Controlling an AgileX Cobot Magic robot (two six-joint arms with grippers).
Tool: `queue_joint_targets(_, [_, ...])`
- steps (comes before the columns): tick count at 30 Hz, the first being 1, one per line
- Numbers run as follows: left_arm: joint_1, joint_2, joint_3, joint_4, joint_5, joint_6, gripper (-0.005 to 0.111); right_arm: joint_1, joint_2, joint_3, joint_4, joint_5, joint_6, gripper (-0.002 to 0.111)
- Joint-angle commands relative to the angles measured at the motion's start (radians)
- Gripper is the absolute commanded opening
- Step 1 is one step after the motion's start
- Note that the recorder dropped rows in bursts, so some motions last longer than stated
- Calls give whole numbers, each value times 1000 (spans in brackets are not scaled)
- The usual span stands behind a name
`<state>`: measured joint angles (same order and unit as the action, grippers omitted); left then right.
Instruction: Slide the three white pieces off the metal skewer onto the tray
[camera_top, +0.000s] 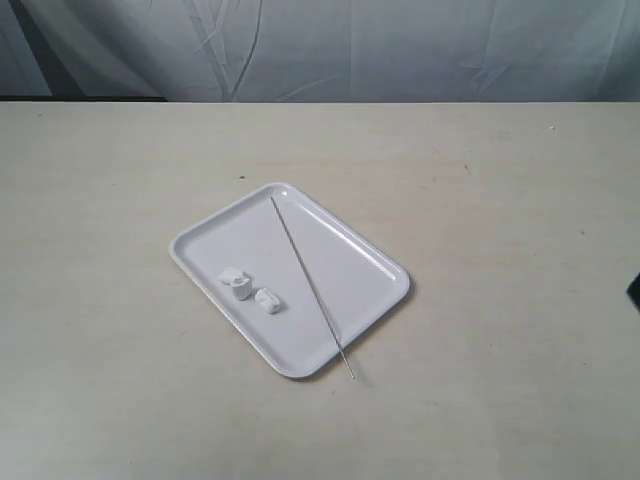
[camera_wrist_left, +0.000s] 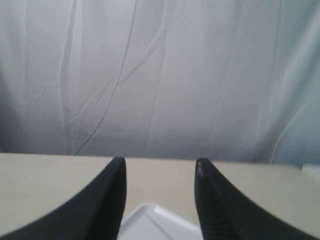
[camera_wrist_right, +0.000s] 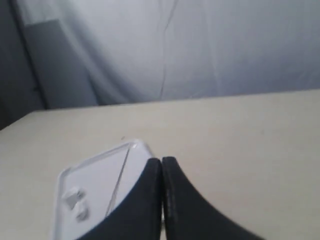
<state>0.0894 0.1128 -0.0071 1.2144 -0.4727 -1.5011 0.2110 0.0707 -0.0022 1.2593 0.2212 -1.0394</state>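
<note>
**Exterior view.** The tray (camera_top: 345, 262) lay at the centre of the table (camera_top: 520, 200). The skewer (camera_top: 310, 285) lay bare across it, running from the 12 o'clock corner to the 5 o'clock rim, with its tip projecting over the rim onto the table. The pieces (camera_top: 240, 288) lay loose on the tray floor at 8 o'clock from the tray centre. Two were touching and the third was just beside them. Only a bit of the right gripper was in view.

**Left wrist view.** The left gripper (camera_wrist_left: 160, 161) had its jaws part open with nothing between them. A tray (camera_wrist_left: 150, 216) corner showed past the fingers (camera_wrist_left: 111, 200).

**Right wrist view.** The right gripper (camera_wrist_right: 161, 160) had its jaws pressed together and gripped nothing. The tray (camera_wrist_right: 97, 167), skewer (camera_wrist_right: 120, 177) and pieces (camera_wrist_right: 75, 199) lay beyond it, untouched.
</note>
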Motion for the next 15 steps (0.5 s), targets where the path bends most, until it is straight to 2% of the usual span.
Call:
queue_joint_targets(1, [0,-7,5,-195,20,193,42,-154,-71,2,-31,-3,-6,-1])
queue_joint_targets(4, [0,-7,5,-210,123,406,42,-176,-71,2,-85,-46,-6,-1])
queue_joint_targets(5, [0,-7,5,-227,138,414,42,-176,-71,2,-92,-56,-6,-1])
queue_joint_targets(7, [0,-7,5,-353,167,496,42,-176,-71,2,-98,-85,-6,-1])
queue_joint_targets(8, [0,-7,5,-453,190,624,39,-176,-71,2,-144,-89,-6,-1])
queue_joint_targets(9, [0,-7,5,-509,198,680,35,-176,-71,2,-188,-89,4,-1])
queue_joint_targets(11, [0,-7,5,-750,230,921,14,-176,-71,2,-594,-86,397,-1])
queue_joint_targets(13, [-1,-7,5,-882,299,1067,0,-176,-71,2,-1089,-73,894,-1])
queue_joint_targets(14, [-1,-7,5,-925,335,1118,0,-176,-71,2,-1259,-64,1096,-1])
queue_joint_targets(15, [-3,-7,5,-979,385,1156,0,-176,-71,2,-1369,-60,1217,-1])
